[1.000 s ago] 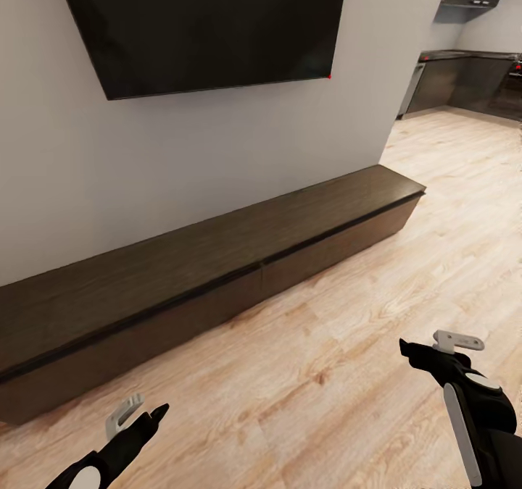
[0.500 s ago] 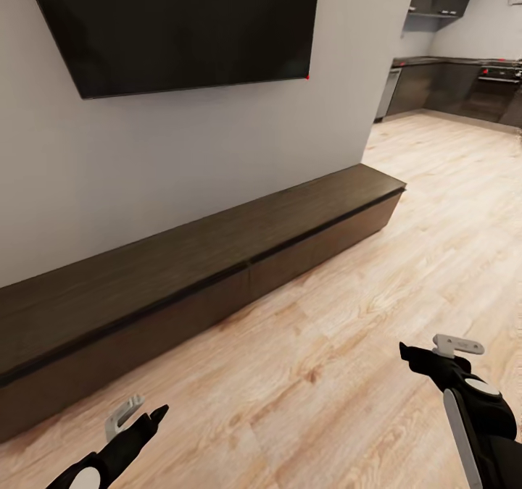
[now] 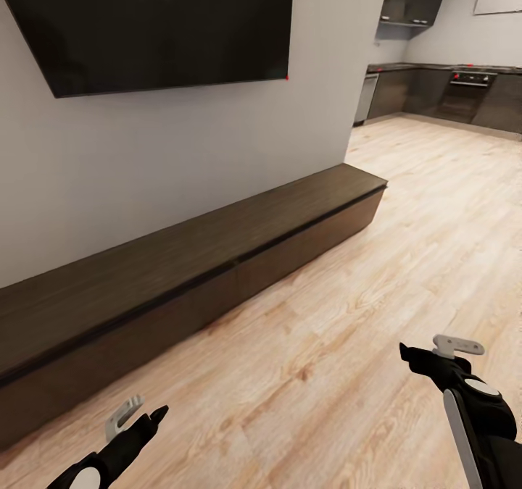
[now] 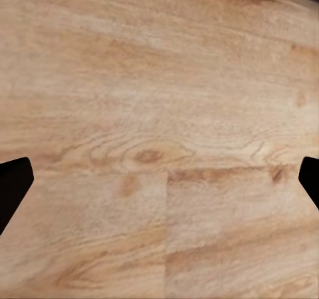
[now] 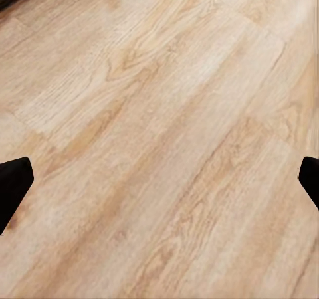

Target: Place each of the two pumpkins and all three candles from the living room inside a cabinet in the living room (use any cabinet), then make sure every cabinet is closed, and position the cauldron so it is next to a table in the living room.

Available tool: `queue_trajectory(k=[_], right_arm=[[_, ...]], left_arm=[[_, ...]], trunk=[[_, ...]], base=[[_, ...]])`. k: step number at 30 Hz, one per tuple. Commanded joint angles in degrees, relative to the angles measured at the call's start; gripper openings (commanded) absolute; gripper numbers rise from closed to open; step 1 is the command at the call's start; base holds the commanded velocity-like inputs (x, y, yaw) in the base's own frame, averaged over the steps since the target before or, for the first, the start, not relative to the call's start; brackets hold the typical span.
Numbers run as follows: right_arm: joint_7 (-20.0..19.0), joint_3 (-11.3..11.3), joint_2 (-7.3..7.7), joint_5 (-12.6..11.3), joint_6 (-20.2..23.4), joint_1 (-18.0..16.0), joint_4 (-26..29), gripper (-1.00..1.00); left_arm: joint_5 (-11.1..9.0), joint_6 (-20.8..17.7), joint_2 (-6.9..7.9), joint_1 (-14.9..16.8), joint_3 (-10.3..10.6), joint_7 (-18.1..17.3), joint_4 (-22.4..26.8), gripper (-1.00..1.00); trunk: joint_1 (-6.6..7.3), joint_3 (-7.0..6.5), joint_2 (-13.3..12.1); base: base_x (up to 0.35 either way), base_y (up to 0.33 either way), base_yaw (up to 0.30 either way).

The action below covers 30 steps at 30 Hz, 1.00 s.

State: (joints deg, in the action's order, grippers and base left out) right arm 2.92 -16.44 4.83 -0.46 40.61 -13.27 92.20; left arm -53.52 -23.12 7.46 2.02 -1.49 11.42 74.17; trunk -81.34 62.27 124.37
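The long, low dark-brown cabinet (image 3: 181, 257) runs along the white wall, all its flat drawer fronts shut. My left gripper (image 3: 143, 411) hangs open over bare wood floor, a short way in front of the cabinet's near end. Its dark fingertips (image 4: 13, 183) stand wide apart with nothing between them. My right gripper (image 3: 433, 346) is open too, out over the floor and well clear of the cabinet, its fingertips (image 5: 13, 183) spread and empty. The pumpkins, candles, cauldron and table are out of view.
A large black TV (image 3: 152, 25) hangs on the wall above the cabinet. Pale wood floor (image 3: 406, 206) stretches to the right toward a kitchen with dark cabinets (image 3: 435, 94) and an oven (image 3: 471, 83) at the far back.
The whole picture has shifted left, so the camera has turned right and more of the kitchen shows. Both arms hold the same pose in the picture.
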Motion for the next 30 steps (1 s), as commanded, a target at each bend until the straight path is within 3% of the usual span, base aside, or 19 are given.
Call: queue_trajectory(k=[1,30], right_arm=[[0.0,0.0,0.0,0.0,0.0,0.0,0.0,1.0],[0.1,0.1,-0.08,0.0,0.0,0.5,0.0,1.0]], left_arm=[[0.0,0.0,0.0,0.0,0.0,0.0,0.0,1.0],[0.0,0.0,0.01,0.0,0.1,0.1,-0.1,1.0]], trunk=[[-0.23,0.09,0.4],[-6.6,2.6,12.0]], base=[[0.0,0.0,-0.141],[0.0,0.0,-0.141]])
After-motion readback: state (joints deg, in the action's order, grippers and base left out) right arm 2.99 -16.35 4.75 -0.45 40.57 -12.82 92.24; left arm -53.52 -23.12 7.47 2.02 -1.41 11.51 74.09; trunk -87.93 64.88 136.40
